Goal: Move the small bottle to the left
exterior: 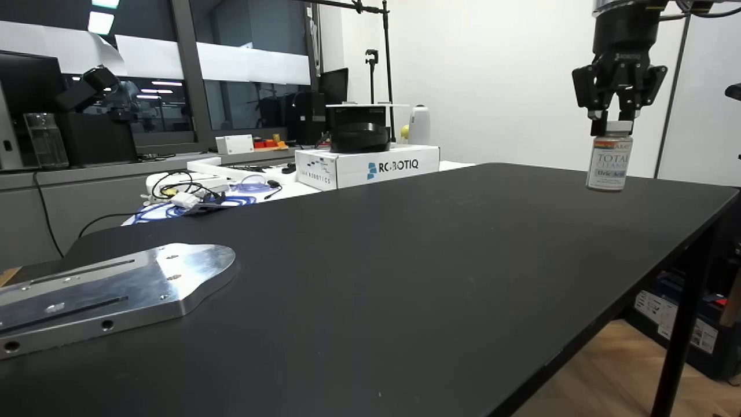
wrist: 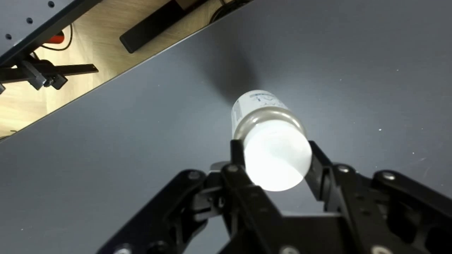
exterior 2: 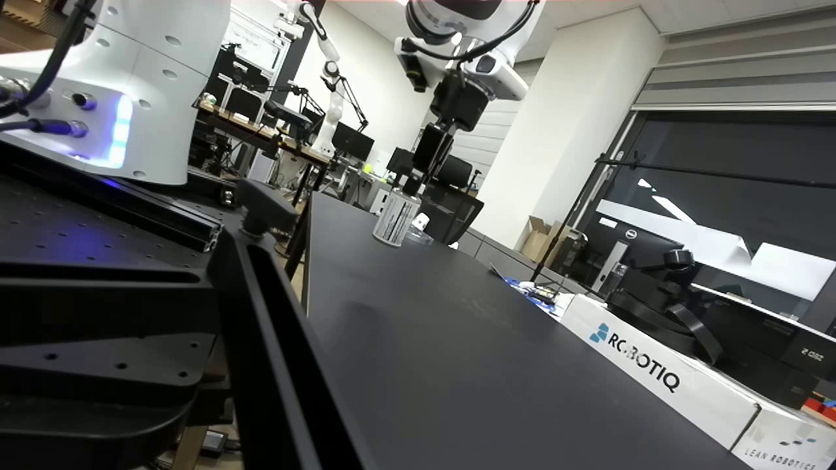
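Observation:
The small bottle (exterior: 609, 162) is white, with a white cap and a reddish-brown band at the top of its label. My gripper (exterior: 615, 123) is shut on its cap from above, a finger on each side. The bottle hangs slightly tilted and appears to be above the black table (exterior: 405, 278). In an exterior view the bottle (exterior 2: 396, 219) hangs below the gripper (exterior 2: 411, 186), over the far part of the table (exterior 2: 457, 365). In the wrist view the bottle's cap (wrist: 277, 155) sits between the fingers, and a shadow lies on the table beyond it.
A silver metal plate (exterior: 121, 289) lies on the table. A white Robotiq box (exterior: 370, 168) and loose cables (exterior: 191, 194) stand beside the table, also in an exterior view (exterior 2: 653, 365). A taller white jug (exterior: 419, 124) is behind the box. The table edge (wrist: 116, 76) shows in the wrist view.

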